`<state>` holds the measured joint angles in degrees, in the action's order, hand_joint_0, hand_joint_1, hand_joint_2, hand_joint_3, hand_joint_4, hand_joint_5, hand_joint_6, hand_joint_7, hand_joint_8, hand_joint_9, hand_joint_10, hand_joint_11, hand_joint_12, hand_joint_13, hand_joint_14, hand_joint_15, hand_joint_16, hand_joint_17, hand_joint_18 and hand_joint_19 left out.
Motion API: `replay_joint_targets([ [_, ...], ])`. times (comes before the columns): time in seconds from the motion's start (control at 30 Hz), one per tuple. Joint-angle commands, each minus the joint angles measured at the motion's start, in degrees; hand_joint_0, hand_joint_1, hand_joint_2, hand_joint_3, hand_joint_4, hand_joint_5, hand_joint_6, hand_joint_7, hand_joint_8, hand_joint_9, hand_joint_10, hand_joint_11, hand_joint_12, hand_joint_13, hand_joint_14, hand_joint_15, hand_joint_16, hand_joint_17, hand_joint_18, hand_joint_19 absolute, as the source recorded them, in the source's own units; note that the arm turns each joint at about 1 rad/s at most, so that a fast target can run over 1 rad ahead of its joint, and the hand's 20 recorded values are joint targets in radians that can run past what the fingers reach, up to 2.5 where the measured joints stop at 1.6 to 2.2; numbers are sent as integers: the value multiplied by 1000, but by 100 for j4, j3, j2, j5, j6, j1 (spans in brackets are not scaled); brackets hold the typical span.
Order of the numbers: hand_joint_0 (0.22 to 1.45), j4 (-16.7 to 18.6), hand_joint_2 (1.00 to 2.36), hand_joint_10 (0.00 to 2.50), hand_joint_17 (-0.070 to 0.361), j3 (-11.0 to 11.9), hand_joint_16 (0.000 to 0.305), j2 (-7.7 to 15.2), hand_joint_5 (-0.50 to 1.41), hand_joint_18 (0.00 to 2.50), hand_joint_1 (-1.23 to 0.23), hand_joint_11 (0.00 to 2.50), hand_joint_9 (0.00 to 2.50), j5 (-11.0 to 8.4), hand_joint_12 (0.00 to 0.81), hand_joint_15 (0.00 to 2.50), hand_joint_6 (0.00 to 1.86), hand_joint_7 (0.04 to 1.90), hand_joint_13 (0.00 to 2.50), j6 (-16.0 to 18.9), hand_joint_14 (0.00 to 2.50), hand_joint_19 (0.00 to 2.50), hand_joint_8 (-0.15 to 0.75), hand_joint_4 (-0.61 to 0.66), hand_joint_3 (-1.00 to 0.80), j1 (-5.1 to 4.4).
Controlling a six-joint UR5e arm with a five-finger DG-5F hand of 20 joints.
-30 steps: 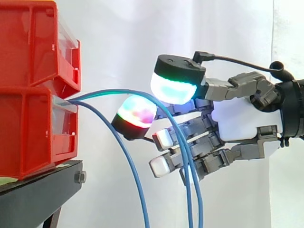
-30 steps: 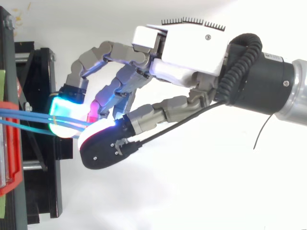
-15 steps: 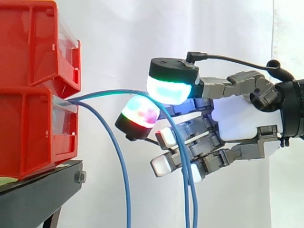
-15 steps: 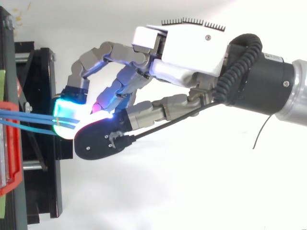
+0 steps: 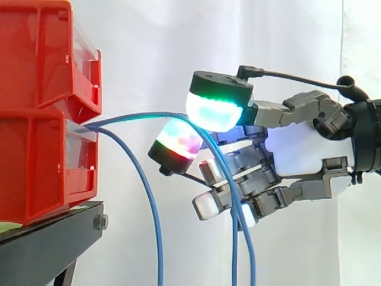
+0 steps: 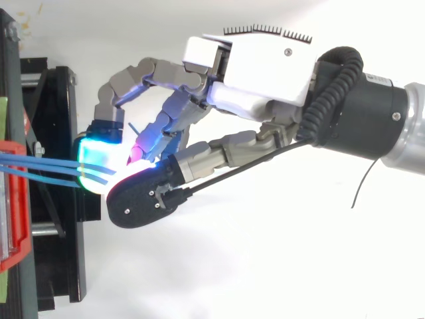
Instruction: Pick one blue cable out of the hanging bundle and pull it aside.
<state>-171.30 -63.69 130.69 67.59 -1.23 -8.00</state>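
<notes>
Blue cables (image 5: 149, 114) come out of the lower red bin (image 5: 36, 167) and arch to the right. One blue cable (image 5: 153, 208) hangs free on the left. Two others (image 5: 233, 256) run between the green-glowing thumb pad (image 5: 215, 110) and a red-green finger pad (image 5: 177, 143), then drop in front of the curled fingers. My hand (image 5: 300, 149) reaches in from the right with its fingers curled round these two. From above, the cables (image 6: 46, 165) pass over the cyan pad (image 6: 93, 159) of the hand (image 6: 259, 66).
Two red bins are stacked on a black stand (image 5: 53, 229) at the left, seen from above as a red edge (image 6: 16, 199) and a black frame (image 6: 60, 252). A white curtain hangs behind. Open space lies below and right of the hand.
The free cable has swung left, away from the other two. The hand stayed in place, with the thumb pad and finger pad closer together.
</notes>
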Motion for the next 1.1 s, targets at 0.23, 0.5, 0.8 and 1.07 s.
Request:
replay_joint_targets([
  [0.23,660,9,1000,19,103,6,46,0,-163,1029,-922,808,1152,0,359,613,981,800,995,0,22,657,265,-19,-500,0],
  [0.5,500,0,1000,17,121,6,54,0,-161,1026,-767,818,1168,0,402,638,967,771,1006,0,19,687,313,32,-500,0],
  [0.8,570,0,1003,20,114,-3,51,0,-166,973,-669,822,1173,0,388,653,945,835,987,0,22,736,304,22,-463,0],
  [1.07,677,9,1013,19,108,6,48,0,-166,1024,-850,837,1198,0,378,665,944,819,1034,0,23,713,295,-31,-348,0],
])
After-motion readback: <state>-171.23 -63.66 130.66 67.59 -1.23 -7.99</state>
